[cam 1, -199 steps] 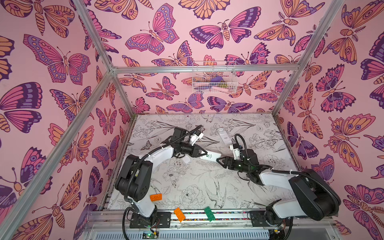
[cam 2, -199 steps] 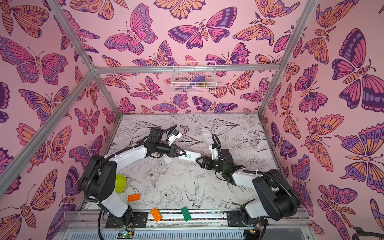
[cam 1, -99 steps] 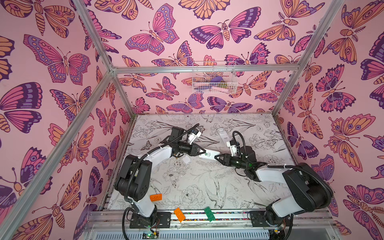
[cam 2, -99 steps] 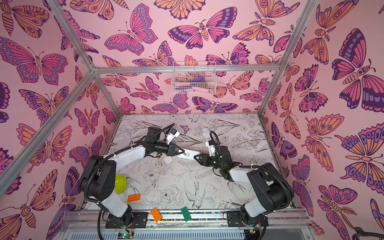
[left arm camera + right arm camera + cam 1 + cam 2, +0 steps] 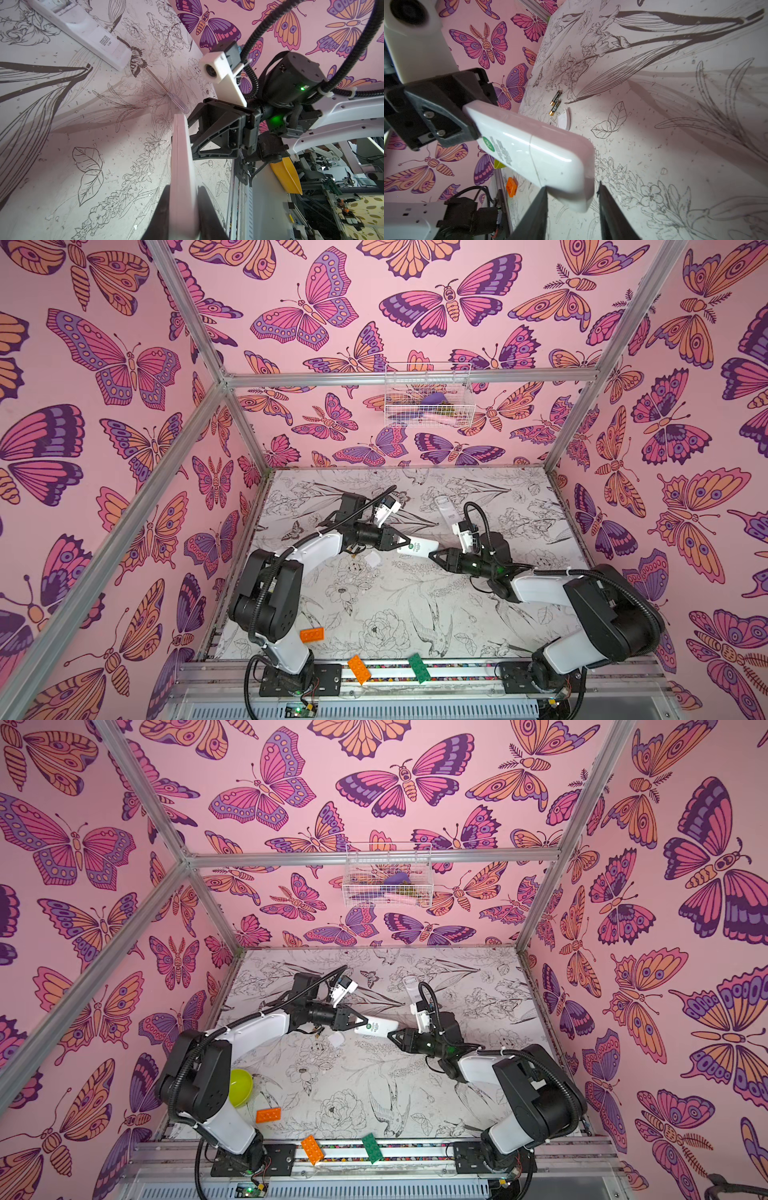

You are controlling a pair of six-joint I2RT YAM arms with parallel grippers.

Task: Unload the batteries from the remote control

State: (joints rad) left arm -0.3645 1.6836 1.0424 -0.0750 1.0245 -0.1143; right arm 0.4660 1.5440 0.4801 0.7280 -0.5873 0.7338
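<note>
One yellow-green bowl [image 5: 240, 1088] at lower left of a top view, half hidden behind the left arm's base. Next rightward, orange brick [image 5: 311, 634] on the worktop [image 5: 374, 605], then second orange brick [image 5: 359, 669] and green brick [image 5: 419, 668] on the front rail. At frame centre in both top views, left gripper [image 5: 401, 542] clenched on one end of the white remote [image 5: 420, 547], held clear of the worktop and pointing right. Just below it, loose white cover [image 5: 372, 559] flat on the worktop. Two batteries [image 5: 554, 108] close together just beside that cover, outside any remote, largely masked from above by the left arm. Right of centre, right gripper [image 5: 434, 556] released, fingers parted astride the remote's free end. Behind it, second remote [image 5: 444, 506] back side up, near a clear-handled screwdriver [image 5: 166, 91]. Wire basket [image 5: 428, 396] on the back wall, upper centre. Round green sticker with white print on the held remote, barcode label on the second: both too small to read.
</note>
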